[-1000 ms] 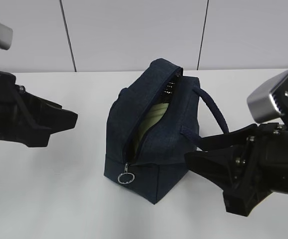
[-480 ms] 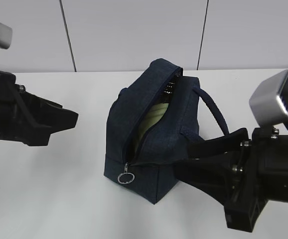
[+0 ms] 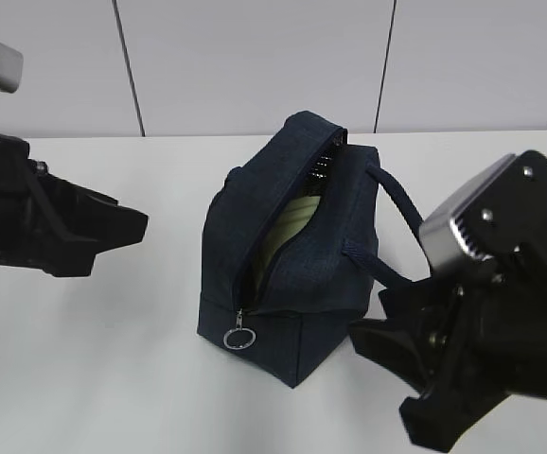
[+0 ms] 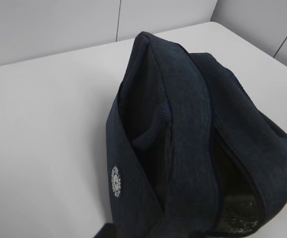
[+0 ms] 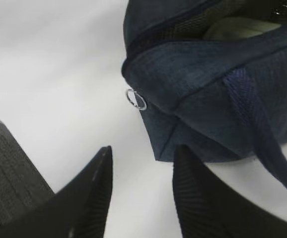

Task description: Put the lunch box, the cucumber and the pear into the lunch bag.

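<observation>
The navy lunch bag [image 3: 292,274] stands mid-table with its top zipper open. The pale green lid of the lunch box [image 3: 288,232] shows inside it, also in the right wrist view [image 5: 233,27]. The metal ring pull [image 3: 239,338] hangs at the bag's front end. My right gripper [image 3: 378,374] is open and empty, low beside the bag's front right corner [image 5: 161,148], with the ring pull [image 5: 136,99] just ahead. My left gripper [image 3: 122,244] looks open and empty, left of the bag and apart from it. The cucumber and the pear are out of view.
The bag's loop handle [image 3: 406,218] arches off its right side, over my right gripper. The white table [image 3: 113,359] runs back to a white panelled wall [image 3: 255,57]. The left wrist view shows the bag's side with a small round logo [image 4: 115,181].
My right gripper has tilted and swung lower at the bag's front right corner, its camera housing now lower in view. The left arm and the bag have not moved.
</observation>
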Motion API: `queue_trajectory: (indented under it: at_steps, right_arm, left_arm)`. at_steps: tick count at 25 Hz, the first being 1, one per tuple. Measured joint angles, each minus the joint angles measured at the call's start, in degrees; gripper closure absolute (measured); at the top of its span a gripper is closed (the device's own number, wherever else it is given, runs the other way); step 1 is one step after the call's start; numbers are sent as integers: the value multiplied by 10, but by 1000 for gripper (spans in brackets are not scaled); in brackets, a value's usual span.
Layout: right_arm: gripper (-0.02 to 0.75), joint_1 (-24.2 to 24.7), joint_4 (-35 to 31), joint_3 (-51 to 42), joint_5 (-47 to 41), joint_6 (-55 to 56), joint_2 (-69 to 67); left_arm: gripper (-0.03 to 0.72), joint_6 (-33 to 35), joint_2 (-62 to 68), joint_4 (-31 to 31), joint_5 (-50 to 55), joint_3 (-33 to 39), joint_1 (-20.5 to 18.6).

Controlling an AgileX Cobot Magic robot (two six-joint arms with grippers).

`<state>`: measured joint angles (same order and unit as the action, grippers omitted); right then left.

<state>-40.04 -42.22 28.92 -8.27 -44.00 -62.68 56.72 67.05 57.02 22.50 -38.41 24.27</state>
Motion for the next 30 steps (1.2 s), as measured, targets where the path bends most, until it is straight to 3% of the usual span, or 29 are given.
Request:
queue_trajectory:
  at_steps: [4,7,14,24,30]
  right_arm:
    - [419,-105,18,-42,161,53,-41]
    - [419,-145,28,-46,248,69,-108]
    - [419,-149,129,-42,392,243,-268]
    - [417,-149,144,46,420,293,-399]
    - [326,-149,137,63,429,296,-434]
  left_arm:
    - [418,0,0,0,0,0,0]
    - [418,0,0,1,-2,0,0]
    - [418,0,0,1,-3,0,0]
    - [418,0,0,2,-4,0,0]
    - [418,0,0,2,-4,0,0]
